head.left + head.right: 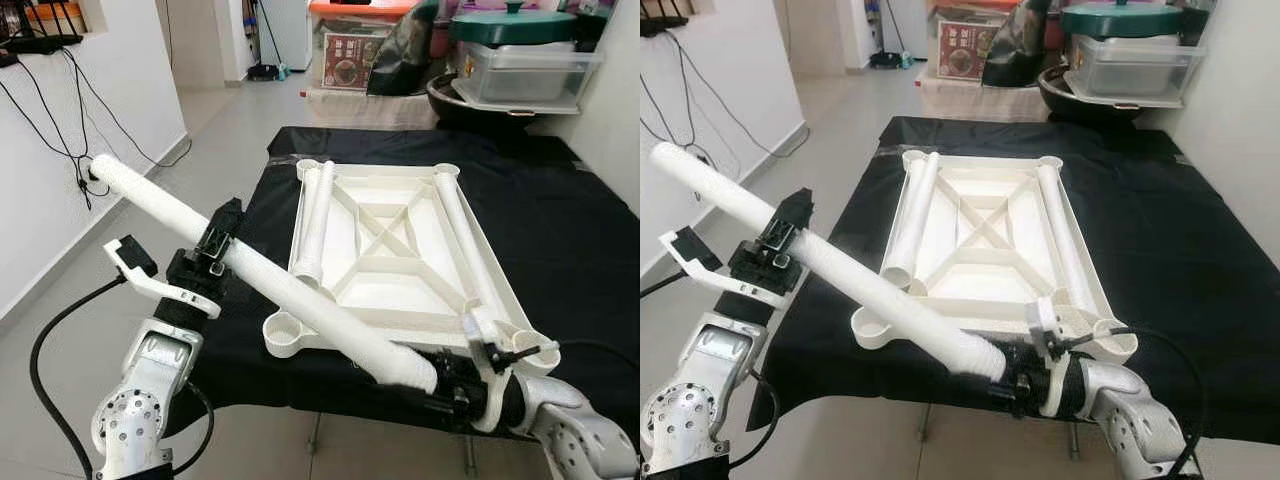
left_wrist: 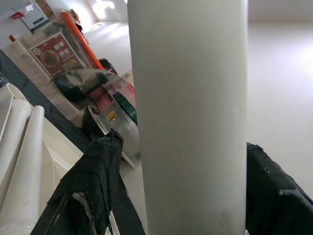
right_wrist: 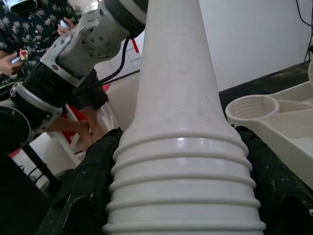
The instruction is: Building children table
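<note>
A long white table leg (image 1: 270, 280) is held slanting above the near left corner of the upturned white table top (image 1: 400, 250), which lies on a black cloth. My left gripper (image 1: 215, 250) is shut on the leg's middle. My right gripper (image 1: 450, 385) is shut on its threaded end (image 3: 183, 196). A round threaded socket (image 1: 285, 335) sits at the table top's near left corner, just under the leg. Three more white legs (image 1: 318, 225) (image 1: 465, 245) lie inside the table top, two along its left side and one along its right. In the left wrist view the leg (image 2: 190, 117) stands between black fingers (image 2: 98, 181).
A white wall with hanging cables (image 1: 60, 130) runs along the left. Storage boxes (image 1: 350, 45), a green-lidded pot (image 1: 510, 25) and a clear bin (image 1: 520, 75) stand beyond the table. Grey floor (image 1: 215, 150) lies between wall and table. A person (image 3: 24, 29) shows in the right wrist view.
</note>
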Robot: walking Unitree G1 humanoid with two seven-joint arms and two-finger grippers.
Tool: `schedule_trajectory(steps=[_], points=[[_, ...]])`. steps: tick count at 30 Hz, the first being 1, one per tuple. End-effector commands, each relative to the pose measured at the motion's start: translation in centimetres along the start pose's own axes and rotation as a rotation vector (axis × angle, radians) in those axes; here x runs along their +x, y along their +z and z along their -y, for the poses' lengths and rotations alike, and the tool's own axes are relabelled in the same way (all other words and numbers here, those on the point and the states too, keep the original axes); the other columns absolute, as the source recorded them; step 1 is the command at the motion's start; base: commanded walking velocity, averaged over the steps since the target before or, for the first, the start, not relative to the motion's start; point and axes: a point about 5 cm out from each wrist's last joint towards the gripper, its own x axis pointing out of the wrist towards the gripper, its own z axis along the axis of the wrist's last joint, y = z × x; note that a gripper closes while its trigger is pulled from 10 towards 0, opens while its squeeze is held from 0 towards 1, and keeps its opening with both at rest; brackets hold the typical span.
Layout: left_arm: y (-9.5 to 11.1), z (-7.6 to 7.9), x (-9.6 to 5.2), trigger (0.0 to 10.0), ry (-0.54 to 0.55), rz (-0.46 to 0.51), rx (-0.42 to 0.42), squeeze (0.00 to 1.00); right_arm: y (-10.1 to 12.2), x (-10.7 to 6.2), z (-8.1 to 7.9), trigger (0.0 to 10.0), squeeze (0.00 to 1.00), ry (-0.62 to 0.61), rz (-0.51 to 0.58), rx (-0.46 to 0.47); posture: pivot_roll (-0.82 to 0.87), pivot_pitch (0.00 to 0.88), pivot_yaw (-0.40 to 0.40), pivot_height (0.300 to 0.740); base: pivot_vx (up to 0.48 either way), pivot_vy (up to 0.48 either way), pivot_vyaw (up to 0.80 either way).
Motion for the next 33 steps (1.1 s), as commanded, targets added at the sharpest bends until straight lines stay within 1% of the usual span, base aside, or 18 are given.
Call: schedule_trajectory(steps=[1,2,3,4,5,7,14,17,18,20,21,22,23,24,27,31,32,33], points=[[-0.5,0.2,0.0,8.2,-0.018,-0.023,-0.020,0.00,-0.3,0.6,-0.5,0.0,0.00,0.082,-0.039,-0.012,0.00,0.000,-0.022,0.740,0.000,0.000,0.00],[-0.6,0.3,0.0,8.2,-0.027,-0.029,-0.020,0.00,-0.3,0.5,-0.4,0.0,0.00,0.081,-0.043,-0.013,0.00,0.000,-0.022,0.740,0.000,0.000,0.00],[-0.6,0.3,-0.1,2.1,-0.032,-0.031,-0.021,0.00,-0.3,0.5,-0.3,0.0,0.00,0.080,-0.044,-0.014,0.01,0.000,-0.022,0.740,0.000,0.000,0.00],[-0.6,0.3,-0.1,2.1,-0.032,-0.031,-0.021,0.00,-0.3,0.5,-0.3,0.0,0.00,0.080,-0.044,-0.014,0.01,0.000,-0.022,0.740,0.000,0.000,0.00],[-1.0,0.9,-0.3,0.0,-0.083,-0.054,-0.018,0.00,-0.2,0.7,-0.1,0.0,0.00,0.075,-0.042,-0.021,0.01,0.000,-0.024,0.740,0.000,0.000,0.00],[-1.5,1.7,-0.7,0.0,-0.143,-0.090,-0.003,0.00,0.1,0.8,0.6,0.0,0.00,0.035,-0.037,-0.046,0.01,0.000,-0.023,0.740,0.000,0.000,0.00],[-1.7,1.9,-0.9,0.0,-0.154,-0.118,0.006,0.00,0.7,0.5,1.6,0.0,0.00,-0.038,-0.020,-0.077,0.01,0.000,-0.024,0.740,0.000,0.000,0.00],[-2.2,2.4,-1.2,0.0,-0.170,-0.165,0.029,0.00,1.6,0.0,3.1,0.0,0.00,-0.156,-0.002,-0.123,0.01,0.000,-0.025,0.740,0.000,0.000,0.00],[-2.2,2.4,-1.2,0.0,-0.170,-0.165,0.029,0.00,1.6,0.0,3.1,0.0,0.00,-0.156,-0.002,-0.123,0.01,0.000,-0.025,0.740,0.000,0.000,0.00],[-2.2,2.3,-0.9,0.0,-0.137,-0.191,0.072,0.00,2.0,-0.4,4.5,0.0,0.00,-0.297,-0.018,-0.163,0.01,0.000,-0.024,0.740,0.000,0.000,0.00],[-1.8,1.9,-0.5,1.3,-0.101,-0.182,0.084,0.00,2.1,-0.5,5.1,10.0,0.00,-0.355,-0.016,-0.156,0.01,0.000,-0.022,0.740,0.000,0.000,0.00],[-1.4,1.6,-0.2,9.5,-0.070,-0.171,0.100,0.00,2.3,-0.5,5.2,10.0,1.00,-0.375,-0.003,-0.140,0.01,0.000,-0.022,0.740,0.000,0.000,0.00],[-1.4,1.6,-0.2,9.5,-0.070,-0.171,0.100,0.00,2.3,-0.5,5.2,10.0,1.00,-0.375,-0.003,-0.140,0.01,0.000,-0.022,0.740,0.000,0.000,0.00],[-0.9,1.3,0.2,10.0,-0.051,-0.158,0.118,0.00,2.5,-0.5,5.2,10.0,1.00,-0.375,0.008,-0.126,0.01,0.000,-0.022,0.740,0.000,0.000,0.00],[0.1,1.2,0.9,10.0,-0.037,-0.128,0.145,0.00,2.7,-0.2,4.7,10.0,1.00,-0.334,0.019,-0.111,0.01,0.000,-0.021,0.740,0.000,0.000,0.00],[0.3,1.2,1.0,10.0,-0.036,-0.121,0.150,0.00,2.7,-0.2,4.6,10.0,1.00,-0.324,0.020,-0.111,0.01,0.000,-0.021,0.740,0.000,0.000,0.00],[1.7,1.7,2.0,10.0,-0.053,-0.090,0.153,0.00,2.9,-0.3,4.1,10.0,1.00,-0.287,0.028,-0.108,0.00,0.000,-0.014,0.740,0.000,0.000,0.00],[1.7,1.7,2.0,10.0,-0.053,-0.090,0.153,0.00,2.9,-0.3,4.1,10.0,1.00,-0.287,0.028,-0.108,0.00,0.000,-0.014,0.740,0.000,0.000,0.00]])
